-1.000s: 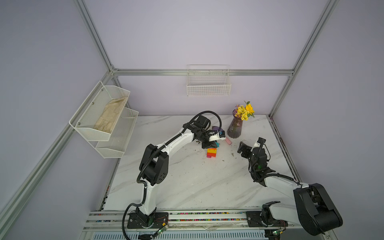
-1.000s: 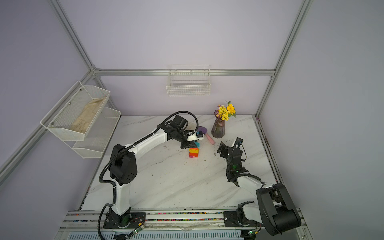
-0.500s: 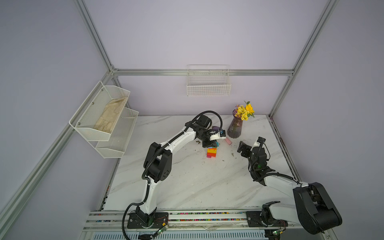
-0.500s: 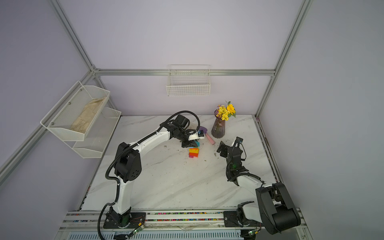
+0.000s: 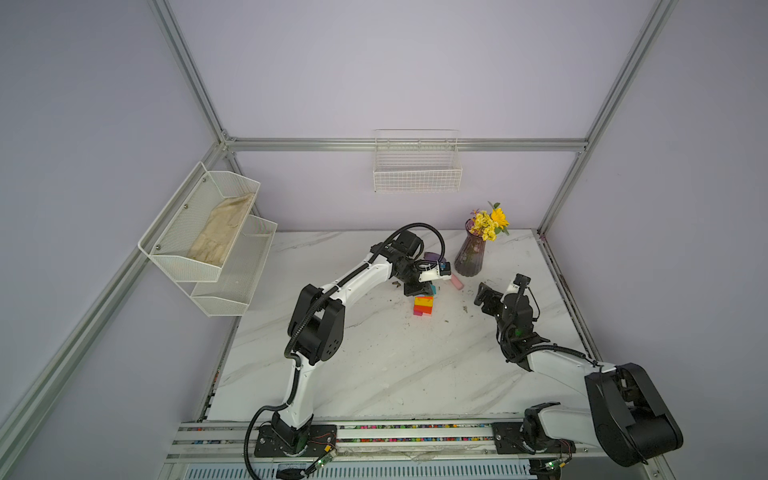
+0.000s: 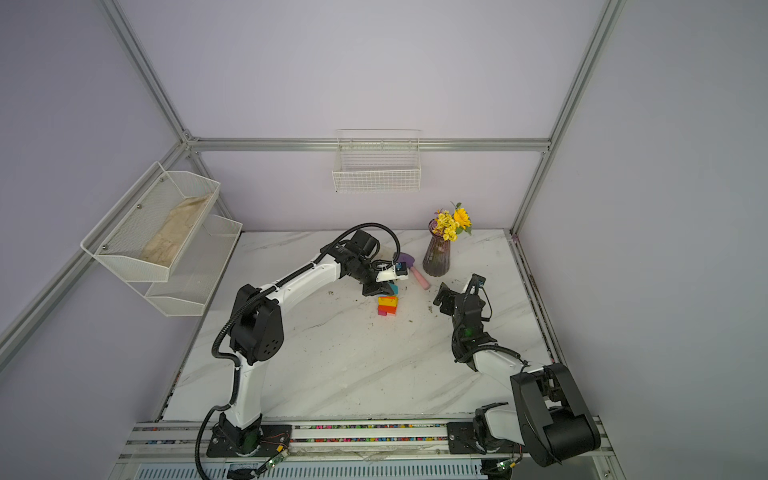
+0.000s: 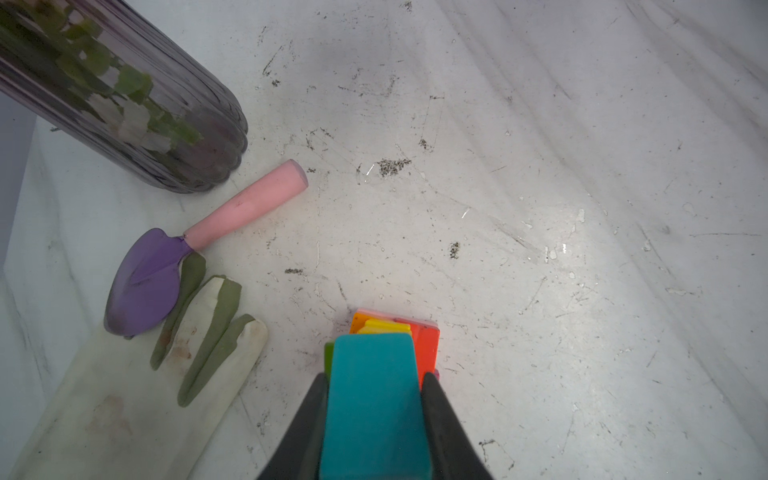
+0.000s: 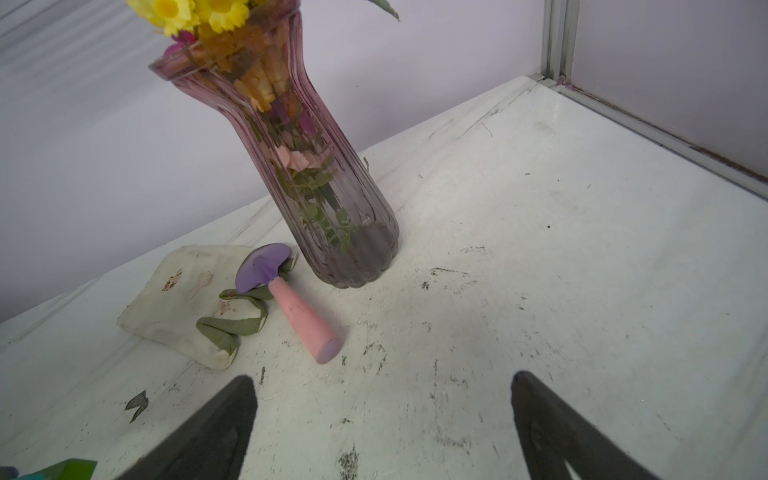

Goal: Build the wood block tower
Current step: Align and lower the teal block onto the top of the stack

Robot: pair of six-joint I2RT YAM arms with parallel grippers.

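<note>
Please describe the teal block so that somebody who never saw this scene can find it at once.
Find the purple vase with yellow flowers at the back of the marble table; in front of it, leftward, stands a small multicoloured tower. Right over it, the left hand grips the teal block, the only teal piece and the only block held.

A white marble-patterned worktop (image 5: 374, 365), scuffed and flecked with dark crumbs, carries a purple ribbed glass vase (image 5: 469, 259) of yellow flowers, a purple trowel with a pink handle (image 7: 245, 205) (its blade resting on a soiled white-and-green glove (image 7: 124, 395)) and, nearby, a multicoloured stack of painted wood blocks (image 5: 423, 305).
</note>
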